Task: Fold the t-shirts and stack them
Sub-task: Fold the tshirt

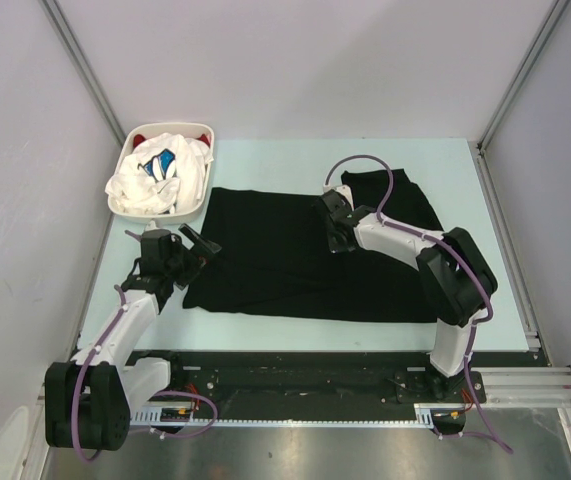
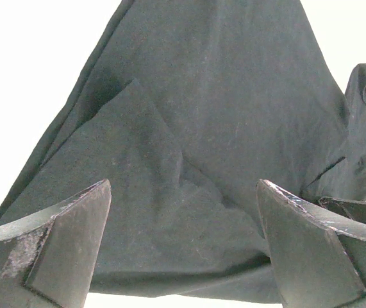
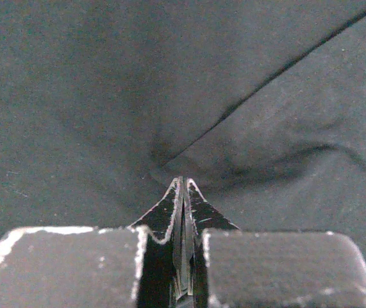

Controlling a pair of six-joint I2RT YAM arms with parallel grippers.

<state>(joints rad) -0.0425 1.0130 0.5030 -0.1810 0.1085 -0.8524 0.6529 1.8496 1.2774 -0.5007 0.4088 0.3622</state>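
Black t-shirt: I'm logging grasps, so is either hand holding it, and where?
The right hand pinches the black t-shirt at a fold edge mid-cloth; the left hand is open.

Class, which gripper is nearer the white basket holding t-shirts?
Left. The left gripper is open just on the near side of the white basket, at the left edge of the black t-shirt. The right gripper pinches the shirt's middle, farther right.

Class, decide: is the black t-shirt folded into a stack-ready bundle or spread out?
Spread out: the black t-shirt lies flat and wide across the table, with only some creases and overlapping edges.
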